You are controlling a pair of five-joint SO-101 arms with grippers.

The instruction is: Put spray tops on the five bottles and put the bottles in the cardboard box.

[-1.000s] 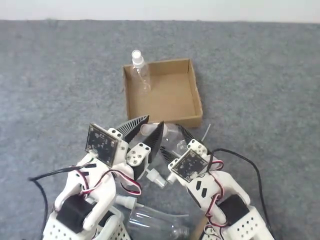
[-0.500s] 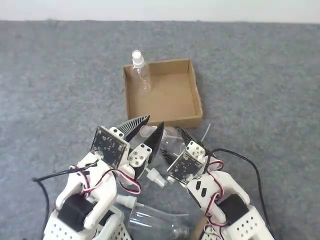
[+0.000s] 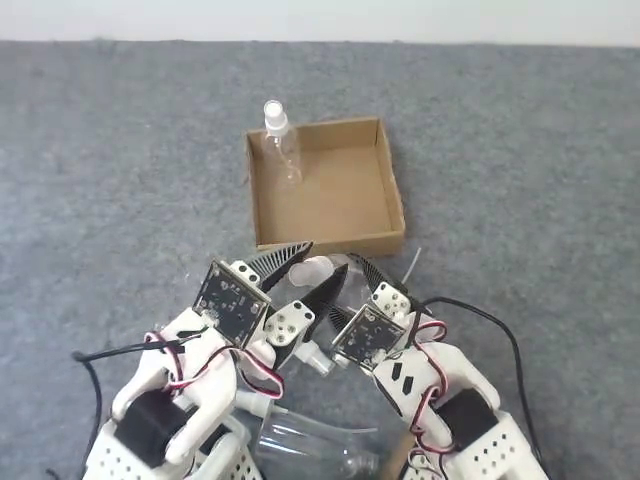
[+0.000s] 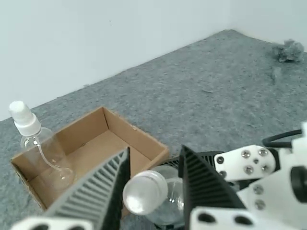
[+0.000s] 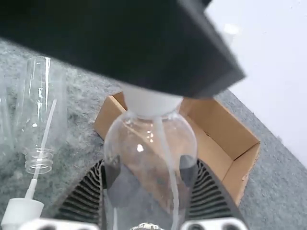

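Just outside the cardboard box [image 3: 392, 200], the right end effector [image 5: 149, 188] pinches the clear bottle [image 5: 148, 143], likely light, slippery and crushable, while the left end effector's fingers are parted around its stiffer spray top [image 4: 143, 192].

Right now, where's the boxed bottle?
High view: the capped bottle sits in the cardboard box's far left corner, its spray top above the rim.
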